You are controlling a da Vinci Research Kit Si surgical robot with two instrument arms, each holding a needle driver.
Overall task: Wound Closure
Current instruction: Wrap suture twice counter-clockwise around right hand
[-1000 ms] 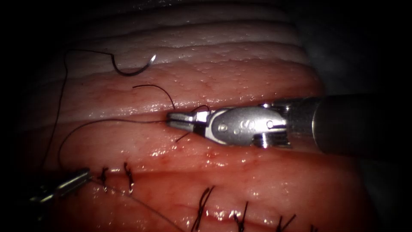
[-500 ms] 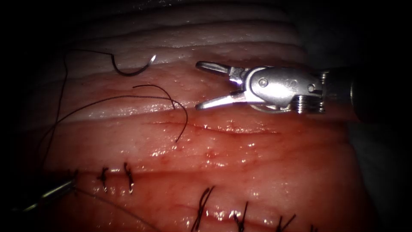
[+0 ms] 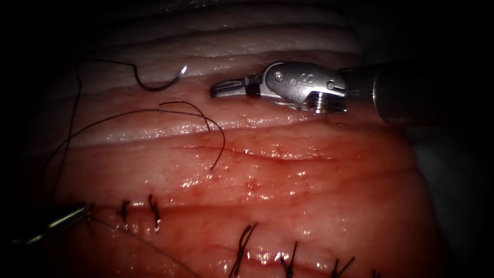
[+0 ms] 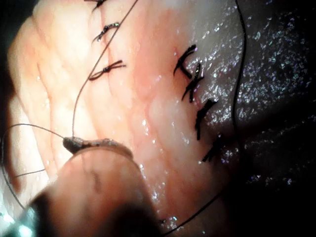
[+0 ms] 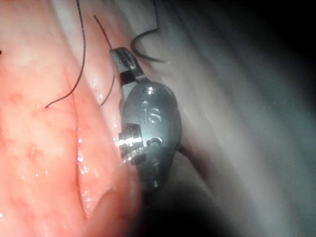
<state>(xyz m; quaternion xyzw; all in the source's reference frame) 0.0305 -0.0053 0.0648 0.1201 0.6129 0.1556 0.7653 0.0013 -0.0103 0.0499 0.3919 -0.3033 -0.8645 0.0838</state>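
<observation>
Your right tool (image 3: 221,88), its jaws closed on nothing, hovers just right of the needle (image 3: 157,82), which lies loose on the tissue (image 3: 309,195). Your left tool (image 3: 51,222) grips the thread (image 3: 128,116) near the stitches (image 3: 139,208).

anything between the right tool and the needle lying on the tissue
Nothing visible. The needle lies free on the pale tissue, held by neither tool. The right tool, jaws shut and empty, sits to its right with bare tissue between them. The thread loops below that gap, not across it.
</observation>
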